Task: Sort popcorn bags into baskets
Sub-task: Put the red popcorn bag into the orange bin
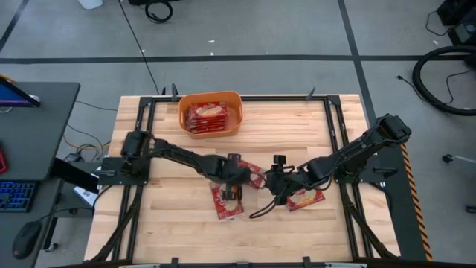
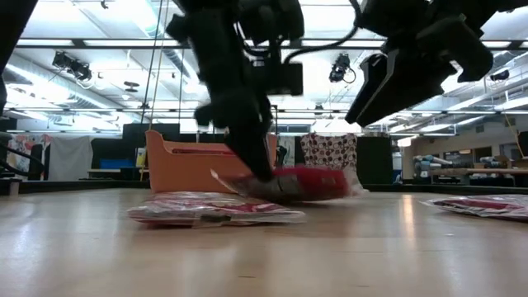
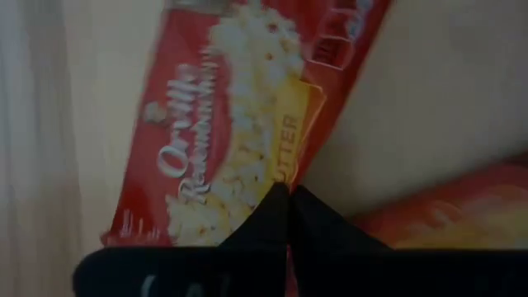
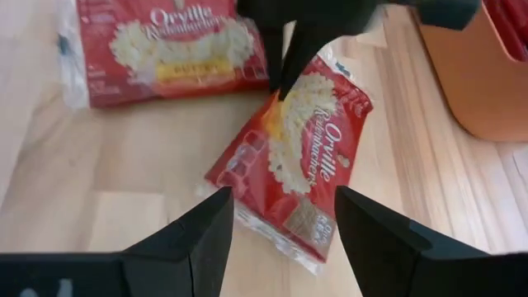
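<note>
Popcorn bag (image 4: pixel 290 165) pinched in left gripper (image 4: pixel 285 78) clenched jaws; right gripper (image 4: pixel 280 223) jaws released nearby.

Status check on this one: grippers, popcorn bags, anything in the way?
Left gripper shut on a popcorn bag, one end lifted off the table. Right gripper open, just to the right of that bag. Basket already holds bags. Nothing blocking.

I read "Orville Redenbacher's" on the popcorn bag (image 4: pixel 290 169) in my right wrist view, and again on the bag beside it (image 4: pixel 161 51). My left wrist view shows "Orville" and part of "BUTTER".
</note>
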Action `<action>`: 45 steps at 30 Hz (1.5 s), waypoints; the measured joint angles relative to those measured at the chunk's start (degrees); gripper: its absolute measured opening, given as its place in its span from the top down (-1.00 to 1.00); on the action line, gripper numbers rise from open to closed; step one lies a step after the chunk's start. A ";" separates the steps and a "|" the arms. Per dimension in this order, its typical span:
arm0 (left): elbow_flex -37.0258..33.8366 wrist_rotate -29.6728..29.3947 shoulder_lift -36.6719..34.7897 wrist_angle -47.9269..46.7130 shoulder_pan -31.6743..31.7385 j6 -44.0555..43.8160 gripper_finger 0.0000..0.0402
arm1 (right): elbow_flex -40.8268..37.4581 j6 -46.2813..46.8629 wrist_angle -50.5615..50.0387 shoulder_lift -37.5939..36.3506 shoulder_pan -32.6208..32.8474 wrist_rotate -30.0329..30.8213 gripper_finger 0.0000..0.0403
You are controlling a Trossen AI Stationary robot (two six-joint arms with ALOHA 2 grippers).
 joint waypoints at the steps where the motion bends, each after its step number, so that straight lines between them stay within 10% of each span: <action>1: 0.40 1.91 -0.65 -1.12 0.66 -1.95 0.97 | 0.00 -0.25 0.55 -0.02 0.12 -0.01 -0.07; 20: 9.50 17.47 -4.42 -6.49 8.51 -13.21 0.98 | -0.01 -9.63 3.48 -0.02 -5.73 -1.84 -0.03; 29: 11.35 20.04 -4.42 -6.54 9.55 -11.87 0.95 | -0.66 -8.87 1.93 -0.02 -8.04 -4.70 0.62; 32: 11.35 19.52 -4.42 -6.45 9.17 -13.27 0.83 | -0.66 -9.12 1.67 0.00 -8.02 -5.49 0.87; 45: 11.38 17.30 -4.41 -5.72 7.94 -9.91 -0.17 | -0.70 -5.06 2.60 0.04 -9.94 -6.67 0.88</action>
